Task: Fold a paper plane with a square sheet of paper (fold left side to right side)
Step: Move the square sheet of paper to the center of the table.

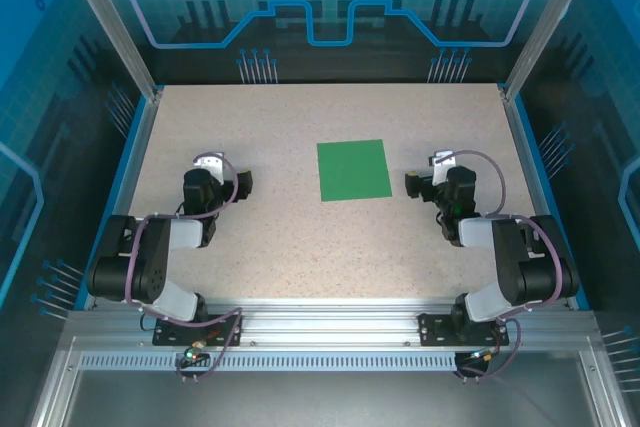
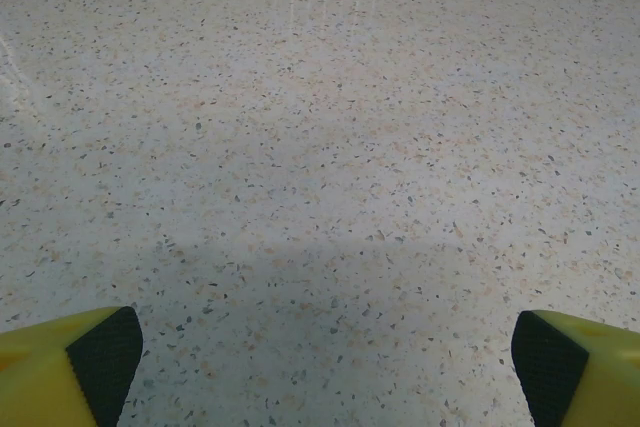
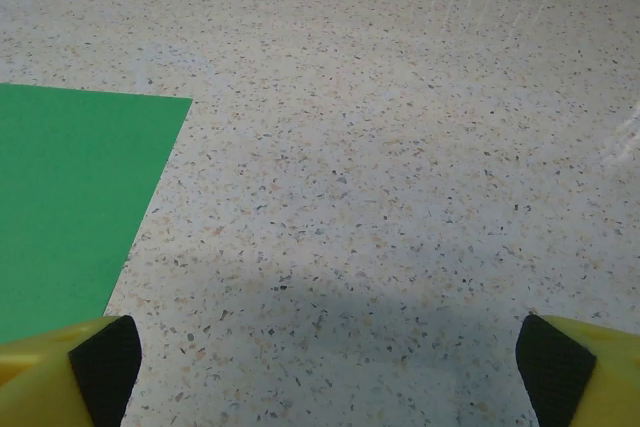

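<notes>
Paper this thin looks light and limp, likely to slide on the smooth speckled table and to crumple if pinched hard.

Nearest, low in the top view, both arms sit folded back. The left gripper rests at centre left and the right gripper at centre right. Each wrist view shows its own jaws spread wide with nothing between them: the left gripper over plain tabletop, the right gripper with green at the left of its frame.

Further up, the sheet of paper lies flat and uncreased, just right of centre. Its right edge is near the right gripper but not touching, and its left edge is well apart from the left gripper.

Lying flush, it offers no raised lip. The left edge or a left corner seems the best place to grip, probably while the right gripper pins the far side.
</notes>
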Robot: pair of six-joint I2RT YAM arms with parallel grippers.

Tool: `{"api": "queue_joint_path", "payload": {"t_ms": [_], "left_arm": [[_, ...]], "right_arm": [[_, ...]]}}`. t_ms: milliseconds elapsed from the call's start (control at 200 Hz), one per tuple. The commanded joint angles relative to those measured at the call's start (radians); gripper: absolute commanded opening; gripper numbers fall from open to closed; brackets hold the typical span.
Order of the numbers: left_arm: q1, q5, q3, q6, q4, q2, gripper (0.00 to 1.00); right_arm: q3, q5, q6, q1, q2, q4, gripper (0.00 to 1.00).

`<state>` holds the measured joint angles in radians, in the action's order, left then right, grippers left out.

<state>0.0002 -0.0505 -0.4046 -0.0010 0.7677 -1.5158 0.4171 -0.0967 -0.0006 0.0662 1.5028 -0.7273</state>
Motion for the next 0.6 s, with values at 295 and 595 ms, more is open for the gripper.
{"api": "queue_joint_path", "payload": {"t_ms": [295, 595], "left_arm": [[0.006, 0.015, -0.015, -0.005, 0.006, 0.000, 0.99], [0.006, -0.012, -0.018, -0.018, -0.009, 0.015, 0.99]], "right_arm": [[0.007, 0.001, 0.009, -0.009, 0.000, -0.037, 1.00], [0.013, -0.025, 0.024, -0.012, -0.014, -0.016, 1.00]]}}
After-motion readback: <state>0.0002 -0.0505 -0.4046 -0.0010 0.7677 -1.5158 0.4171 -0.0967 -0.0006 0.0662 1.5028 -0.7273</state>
